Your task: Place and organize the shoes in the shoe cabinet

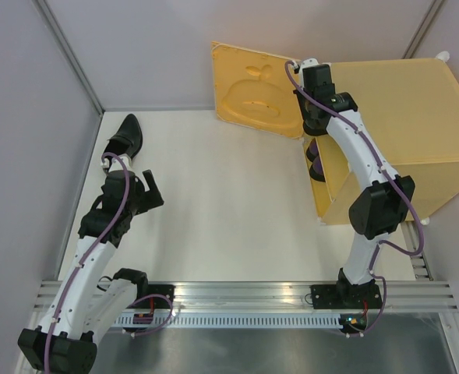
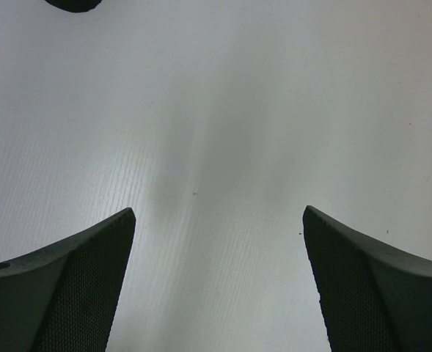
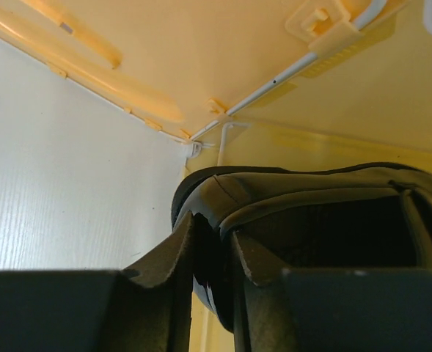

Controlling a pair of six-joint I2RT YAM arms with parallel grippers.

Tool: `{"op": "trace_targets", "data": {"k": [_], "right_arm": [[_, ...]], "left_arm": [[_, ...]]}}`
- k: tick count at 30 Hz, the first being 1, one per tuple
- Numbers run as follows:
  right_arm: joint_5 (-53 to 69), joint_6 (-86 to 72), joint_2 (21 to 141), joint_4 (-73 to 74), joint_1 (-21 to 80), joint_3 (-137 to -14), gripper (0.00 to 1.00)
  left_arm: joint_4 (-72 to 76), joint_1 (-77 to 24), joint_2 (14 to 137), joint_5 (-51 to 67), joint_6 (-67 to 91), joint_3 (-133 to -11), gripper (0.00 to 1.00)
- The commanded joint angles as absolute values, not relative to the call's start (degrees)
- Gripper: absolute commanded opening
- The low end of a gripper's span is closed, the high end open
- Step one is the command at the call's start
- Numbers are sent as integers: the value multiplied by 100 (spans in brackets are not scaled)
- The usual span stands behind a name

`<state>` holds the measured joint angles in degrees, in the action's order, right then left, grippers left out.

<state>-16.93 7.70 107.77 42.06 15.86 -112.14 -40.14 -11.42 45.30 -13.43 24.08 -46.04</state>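
One glossy black shoe lies at the far left of the table, and its edge shows at the top of the left wrist view. My left gripper hovers just short of it, open over bare table. The yellow-orange shoe cabinet stands at the right with its door swung open. Purple shoes sit in its mouth. My right gripper reaches into that mouth. Its fingers straddle the back rim of a dark shoe with a small gap, so my right gripper is barely open.
The open door sticks out over the table's far middle. Grey walls close in the left and back sides. A metal rail runs along the near edge between the arm bases. White tabletop spreads between the arms.
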Motion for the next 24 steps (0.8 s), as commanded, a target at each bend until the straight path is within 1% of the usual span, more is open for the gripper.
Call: {"op": "trace_targets", "data": {"k": [1, 11, 12, 14, 15, 16, 17, 18, 24], "right_arm": [[-2364, 1125, 10652, 3657, 1573, -11162, 26], [-2382, 958, 10538, 3525, 1564, -10934, 28], [-2364, 932, 10486, 3507, 1564, -10916, 32], [-2242, 879, 10433, 3516, 1573, -10907, 46], [-2198, 853, 10433, 3524, 1573, -10907, 46], [-2136, 835, 10380, 3524, 1565, -10899, 52], [-2014, 809, 10354, 3507, 1573, -10881, 54], [-1952, 774, 10327, 3507, 1573, -10881, 60], [-1741, 712, 10081, 3419, 1608, -10846, 73]], "left_arm": [[-3814, -1134, 4535, -1345, 2162, -4588, 97], [-3814, -1134, 4553, -1318, 2162, -4588, 97], [-3814, -1134, 4553, -1318, 2153, -4597, 97], [-3814, -1134, 4562, -1310, 2153, -4588, 97], [-3823, -1134, 4562, -1301, 2153, -4588, 97], [-3815, -1134, 4562, -1301, 2145, -4597, 97], [-3823, -1134, 4562, -1301, 2153, -4588, 97], [-3815, -1134, 4553, -1301, 2145, -4588, 97], [-3823, -1134, 4553, -1301, 2145, -4588, 97]]}}
